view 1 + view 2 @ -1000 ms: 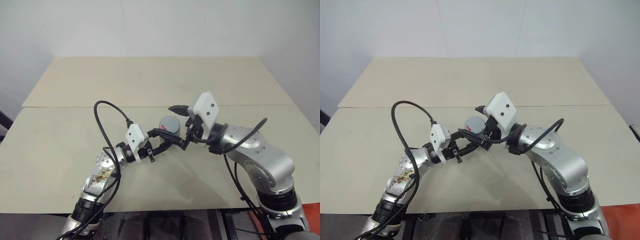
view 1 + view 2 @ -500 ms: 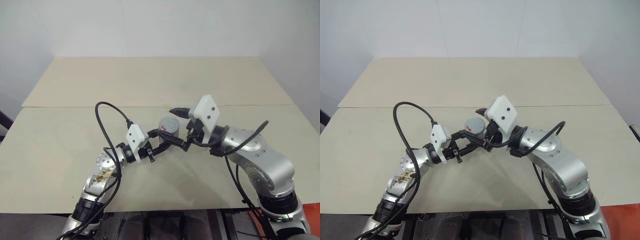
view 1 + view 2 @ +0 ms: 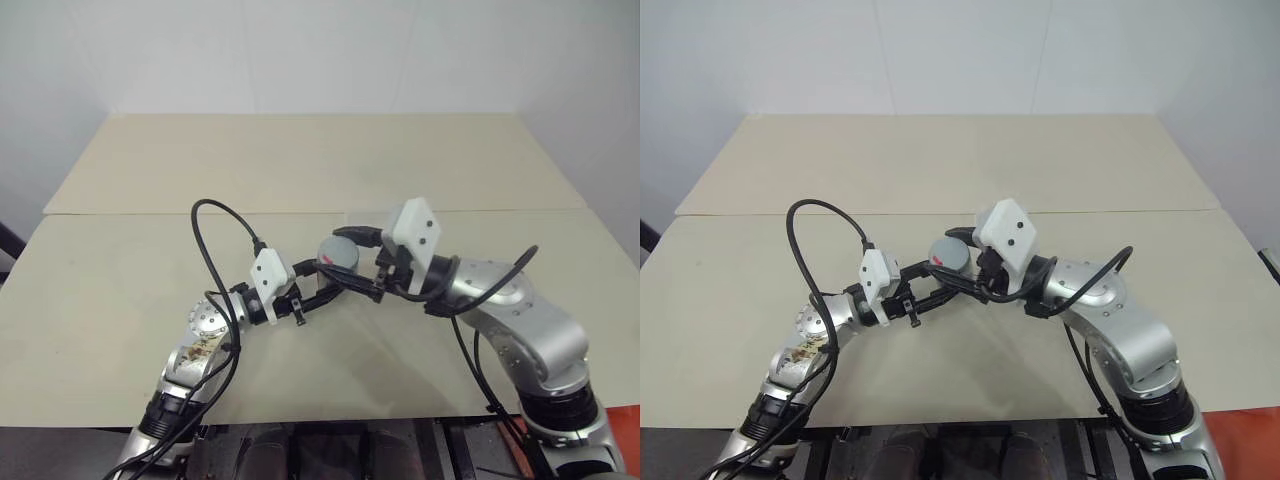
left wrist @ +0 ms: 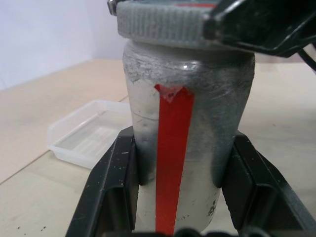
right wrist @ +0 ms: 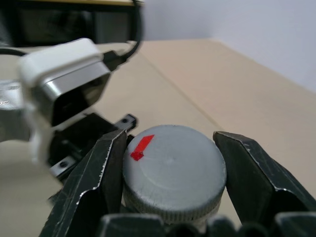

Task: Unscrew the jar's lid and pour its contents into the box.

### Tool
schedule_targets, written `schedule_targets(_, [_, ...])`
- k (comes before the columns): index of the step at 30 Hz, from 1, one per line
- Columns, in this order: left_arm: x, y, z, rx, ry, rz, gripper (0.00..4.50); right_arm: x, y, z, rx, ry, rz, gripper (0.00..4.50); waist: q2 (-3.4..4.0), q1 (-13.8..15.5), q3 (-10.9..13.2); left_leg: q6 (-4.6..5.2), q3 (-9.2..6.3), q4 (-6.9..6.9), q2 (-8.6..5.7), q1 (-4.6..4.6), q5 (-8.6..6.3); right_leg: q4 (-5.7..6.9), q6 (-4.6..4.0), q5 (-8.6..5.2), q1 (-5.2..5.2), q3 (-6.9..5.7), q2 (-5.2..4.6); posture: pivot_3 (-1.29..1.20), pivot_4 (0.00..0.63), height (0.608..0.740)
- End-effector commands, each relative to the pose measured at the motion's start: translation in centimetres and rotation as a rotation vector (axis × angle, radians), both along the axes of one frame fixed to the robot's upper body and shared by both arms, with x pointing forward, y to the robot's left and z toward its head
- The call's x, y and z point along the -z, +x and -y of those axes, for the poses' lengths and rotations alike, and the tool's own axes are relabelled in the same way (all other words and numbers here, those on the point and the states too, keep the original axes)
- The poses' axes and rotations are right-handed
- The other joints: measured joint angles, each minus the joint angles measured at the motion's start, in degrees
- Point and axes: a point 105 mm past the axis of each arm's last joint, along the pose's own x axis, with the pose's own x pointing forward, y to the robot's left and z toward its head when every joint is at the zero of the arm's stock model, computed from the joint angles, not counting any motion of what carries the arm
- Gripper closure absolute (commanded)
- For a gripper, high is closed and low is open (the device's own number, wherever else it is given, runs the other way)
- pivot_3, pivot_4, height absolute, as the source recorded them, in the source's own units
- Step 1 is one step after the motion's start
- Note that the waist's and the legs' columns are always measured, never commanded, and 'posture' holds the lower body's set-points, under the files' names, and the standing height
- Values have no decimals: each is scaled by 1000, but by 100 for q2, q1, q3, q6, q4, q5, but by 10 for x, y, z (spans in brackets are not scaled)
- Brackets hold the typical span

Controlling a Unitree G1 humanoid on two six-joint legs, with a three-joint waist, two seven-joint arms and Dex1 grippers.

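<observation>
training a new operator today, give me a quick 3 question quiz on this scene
1. True or false: the lid is already off the jar.
2. What does the right hand grip? A) the box B) the lid C) a cable
3. Where is the box: in a hand, or on the table?

Key
1. False; it sits on the jar.
2. B
3. On the table; the left hand holds the jar.

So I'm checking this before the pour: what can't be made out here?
- Contents: the lid covers the jar, whose wall is opaque.
- Jar's base: cut off by the picture edge, left wrist view.
- Box: jar hides its far end.
- Whether the lid has loosened: right hand clamps it.
</observation>
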Motion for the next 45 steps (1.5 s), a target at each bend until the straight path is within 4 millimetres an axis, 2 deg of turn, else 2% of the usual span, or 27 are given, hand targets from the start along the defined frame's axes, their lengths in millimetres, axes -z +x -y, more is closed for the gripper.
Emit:
schedule_targets(1, [-30, -15, 0, 109, -46, 81, 2579, -5, -23, 3, -305, -56, 1, 1744, 0, -5, 0, 1, 0, 0, 0, 0, 0, -1, 0, 0, 0, 0, 0, 0, 150, 740])
schedule_targets(6, [-35, -31, 3, 225, -15, 87, 2579, -3, -26, 14, -670, -201, -35, 1744, 0, -55, 0, 3, 0, 1, 3, 5, -1, 1, -1, 0, 2, 4, 2, 0, 150, 740])
schedule_targets(9, [-34, -35, 6, 253, 13, 94, 2579, -3, -16, 14, -804, -271, -80, 1744, 1, -81, 0, 5, -1, 5, 3, 6, -2, 0, -1, 1, 3, 6, 2, 0, 150, 740])
schedule_targets(14, [-33, -36, 8, 262, 23, 98, 2579, 1, 2, 12, -845, -360, -40, 1744, 1, -116, 1, 4, -5, 6, 5, 2, -2, 2, -2, 1, -1, 0, 2, 0, 150, 740])
schedule_targets(19, [-32, -35, 7, 249, 22, 105, 2579, -5, 7, 15, -854, -325, 20, 1744, 1, -99, 1, 4, -6, 10, 6, -7, -2, 0, -1, 1, -4, -4, 0, 0, 150, 740])
schedule_targets(22, [-30, -32, 7, 233, 20, 101, 2579, -13, 8, 19, -842, -256, 23, 753, 1, -92, 1, 3, -5, 15, 9, -6, -2, 2, -2, 1, -3, -5, 0, 0, 150, 740])
schedule_targets(24, [-28, -29, 5, 216, 19, 94, 2579, -19, 10, 25, -814, -215, 63, 102, 1, -76, 1, 3, -7, 21, 11, -7, -2, 3, -3, 2, -1, -7, 0, 0, 150, 740])
schedule_targets(26, [-25, -26, 4, 200, 20, 82, 2579, -26, 10, 31, -772, -189, 121, 46, 1, -59, 1, 3, -7, 22, 11, -7, -2, 4, -4, 3, -1, -6, -1, 0, 150, 740])
schedule_targets(29, [-21, -19, 1, 166, 16, 59, 2579, -43, 7, 37, -609, -89, 223, 46, 1, -9, 1, 3, -6, 22, 11, -9, -2, 5, -4, 3, -3, -6, -1, 0, 150, 740])
schedule_targets(31, [-18, -16, -1, 149, 21, 53, 2579, -49, 4, 40, -539, -33, 225, 46, 1, 10, 1, 2, -6, 22, 13, -10, -3, 6, -4, 3, -4, -7, 0, 0, 150, 740])
schedule_targets(34, [-12, -11, -3, 131, 25, 28, 2579, -49, -5, 41, -377, 39, 261, 16, 1, 30, 1, 2, -7, 23, 13, -11, -3, 5, -4, 3, -2, -10, 0, 0, 150, 740])
schedule_targets(38, [-10, -1, -3, 76, 15, 36, 2579, -34, -9, 22, -80, 164, 219, 0, 2, 31, 0, 0, -5, 23, 13, -11, -2, 9, -4, 3, -3, -9, -2, 0, 150, 740])
schedule_targets(41, [-13, 7, -2, 28, 4, 55, 2579, -26, -18, 10, 32, 238, 172, 0, 3, 14, 0, -4, -2, 27, 10, -10, 0, 13, -4, 4, -6, -3, -2, 0, 150, 740])
schedule_targets(45, [-15, 10, -3, 14, 3, 73, 2579, -20, -11, 1, 208, 239, 192, 0, 7, 5, -3, -5, -2, 29, 6, -6, 1, 12, -4, 4, -4, -1, -1, 0, 150, 740])
